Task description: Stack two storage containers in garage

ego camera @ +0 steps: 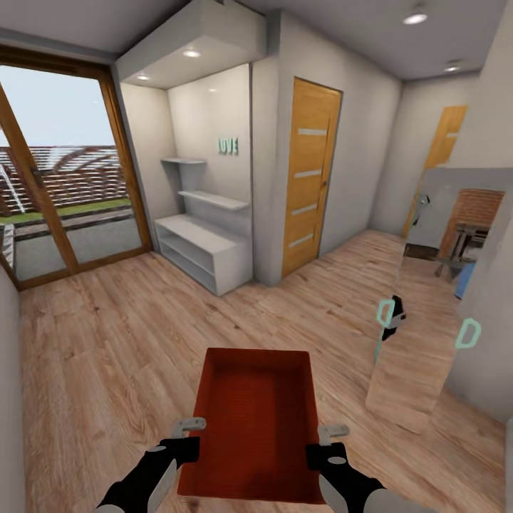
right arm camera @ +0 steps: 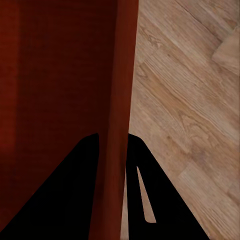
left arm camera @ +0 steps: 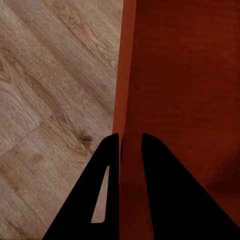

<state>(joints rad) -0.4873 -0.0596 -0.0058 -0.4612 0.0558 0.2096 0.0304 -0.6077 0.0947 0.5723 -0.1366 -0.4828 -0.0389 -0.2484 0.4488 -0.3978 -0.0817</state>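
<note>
One orange-red storage container [ego camera: 253, 420] hangs low in front of me over the light wood-plank floor [ego camera: 107, 342], held between both arms. My left gripper [ego camera: 189, 438] is shut on its left wall, which runs between the two black fingers in the left wrist view [left arm camera: 130, 145]. My right gripper [ego camera: 328, 443] is shut on the right wall, again pinched between the fingers in the right wrist view [right arm camera: 112, 145]. The bin's flat bottom [left arm camera: 185, 75] [right arm camera: 60, 65] holds nothing. The other container and the garage are out of view.
Ahead stands a wall corner with a wood-panelled door [ego camera: 308, 178] and a white shelf unit [ego camera: 206, 249] to its left. A glass sliding door [ego camera: 64, 178] is at far left. A mirror panel [ego camera: 420, 320] leans on the right wall. A passage continues at back right.
</note>
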